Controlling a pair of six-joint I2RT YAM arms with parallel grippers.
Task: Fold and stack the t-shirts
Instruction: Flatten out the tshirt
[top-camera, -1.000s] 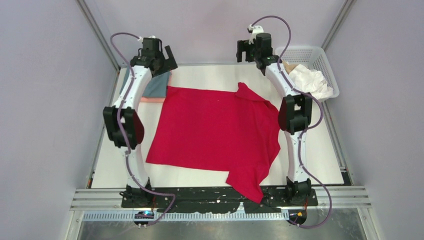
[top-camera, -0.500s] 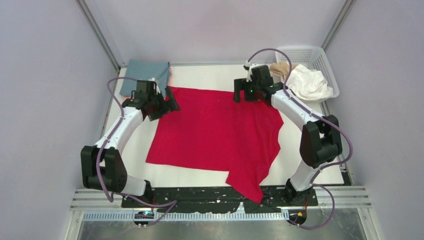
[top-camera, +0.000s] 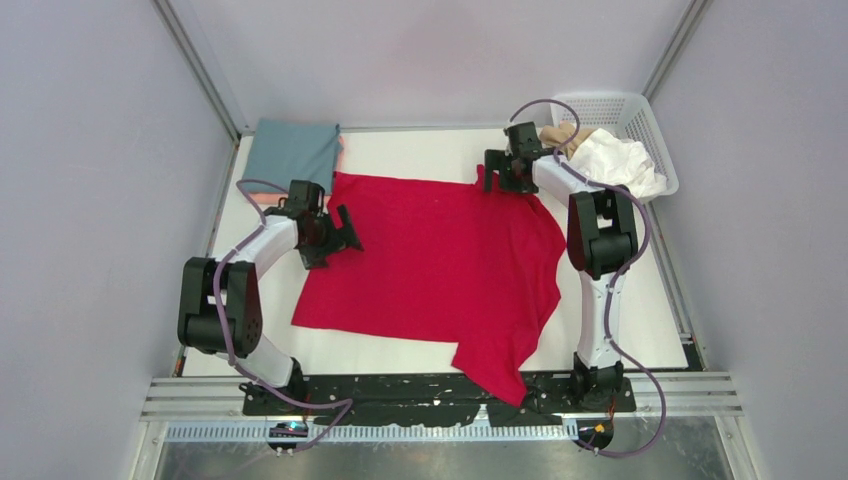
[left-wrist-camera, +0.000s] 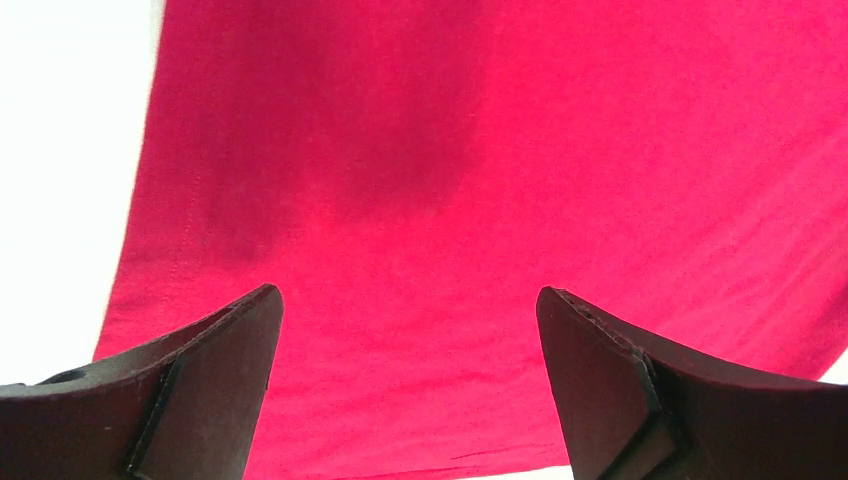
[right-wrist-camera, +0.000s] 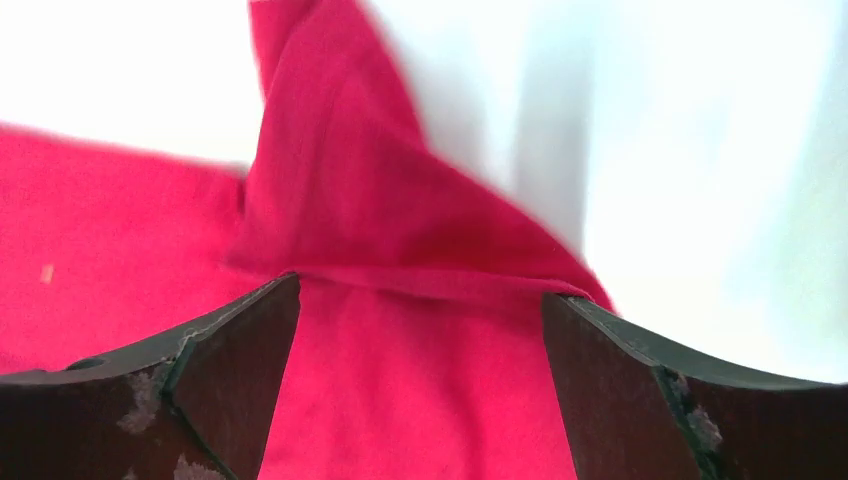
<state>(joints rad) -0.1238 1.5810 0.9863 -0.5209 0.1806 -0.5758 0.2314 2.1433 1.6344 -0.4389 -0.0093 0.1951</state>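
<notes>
A bright red t-shirt (top-camera: 440, 265) lies spread on the white table, one sleeve hanging over the near edge. My left gripper (top-camera: 345, 232) is open and empty over its left edge; the left wrist view shows red cloth (left-wrist-camera: 480, 180) between the jaws. My right gripper (top-camera: 492, 172) is open over the folded back sleeve (right-wrist-camera: 340, 200) at the shirt's far right corner. A folded grey-teal shirt (top-camera: 295, 150) lies on a salmon pink one (top-camera: 341, 152) at the back left. The white shirt (top-camera: 620, 165) and beige shirt (top-camera: 562, 137) sit in the basket.
The white lattice basket (top-camera: 640, 115) stands at the back right corner, beside my right arm. Grey walls enclose the table on the left, back and right. A metal rail runs along the near edge.
Both arms came down from raised poses at the back. My left gripper moved nearer along the shirt's left edge. My right gripper ended over the far right sleeve. The shirt has not moved.
</notes>
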